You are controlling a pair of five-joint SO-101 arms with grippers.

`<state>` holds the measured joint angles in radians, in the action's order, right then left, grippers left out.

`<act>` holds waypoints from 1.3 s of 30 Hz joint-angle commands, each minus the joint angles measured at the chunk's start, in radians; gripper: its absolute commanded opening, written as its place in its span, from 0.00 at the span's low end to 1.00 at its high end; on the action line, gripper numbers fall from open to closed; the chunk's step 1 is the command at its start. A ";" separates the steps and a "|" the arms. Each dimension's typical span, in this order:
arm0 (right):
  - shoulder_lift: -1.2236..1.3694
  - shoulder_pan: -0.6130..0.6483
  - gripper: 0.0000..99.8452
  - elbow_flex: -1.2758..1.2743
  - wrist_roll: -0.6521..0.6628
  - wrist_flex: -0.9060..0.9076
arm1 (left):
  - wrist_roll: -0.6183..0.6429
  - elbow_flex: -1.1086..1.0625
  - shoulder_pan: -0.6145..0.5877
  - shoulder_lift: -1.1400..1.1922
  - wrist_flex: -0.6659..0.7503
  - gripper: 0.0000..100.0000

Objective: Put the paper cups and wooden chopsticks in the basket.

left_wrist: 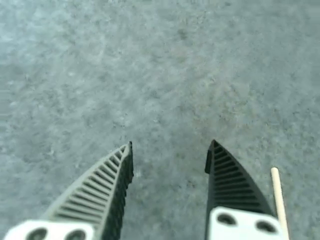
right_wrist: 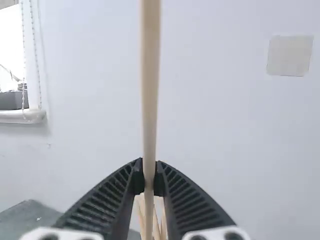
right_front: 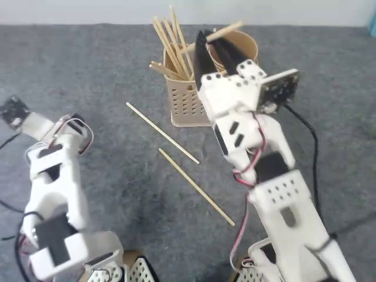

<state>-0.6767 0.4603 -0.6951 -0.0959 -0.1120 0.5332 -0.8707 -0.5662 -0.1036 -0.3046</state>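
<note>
Surface (right_front: 117, 194): grey, carpet-like. All positions are given relative to the basket (right_front: 185, 103).

- Left arm (right_front: 56, 176): well to the left of the basket and nearer the bases. The left end effector (left_wrist: 170, 150) is spread wide with nothing between its fingers and hangs over bare surface. A wooden stick tip (left_wrist: 277, 200) lies just beside one finger; I cannot tell which stick it belongs to.
- Near loose chopstick (right_front: 197, 187): flat on the surface in front of the basket, lying diagonally and apart from the basket.
- Far loose chopstick (right_front: 163, 134): flat on the surface, roughly parallel to the near one. It lies between the near one and the basket, close to the basket's front-left corner but not touching it.
- Basket: beige, perforated, upright. A bundle of chopsticks (right_front: 170, 44) stands in its left part, leaning and fanning out above the rim.
- Right end effector (right_front: 208, 40): above the basket's right part, pinched narrow on the held chopstick (right_wrist: 150, 75), which sits crosswise over the rim.
- Paper cup (right_front: 244, 46): brown and upright at the basket's far right, just behind the right end effector. Its base is hidden, so I cannot tell whether it sits inside the basket.
</note>
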 commanded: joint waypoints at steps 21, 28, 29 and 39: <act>0.302 -0.061 0.26 0.310 0.123 0.622 | -0.031 -0.015 0.035 -0.087 0.035 0.23; 0.039 -0.053 0.26 0.348 0.020 0.805 | -0.031 -0.015 0.034 -0.087 0.035 0.23; -0.008 -0.053 0.26 0.348 0.012 0.825 | -0.031 -0.015 0.034 -0.087 0.035 0.23; -0.437 -0.033 0.26 0.261 0.017 0.993 | -0.031 -0.016 0.031 -0.087 0.034 0.23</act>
<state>-0.9498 0.4235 -0.4158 -0.0683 0.7933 0.5102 -0.8892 -0.5370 -0.1343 -0.2954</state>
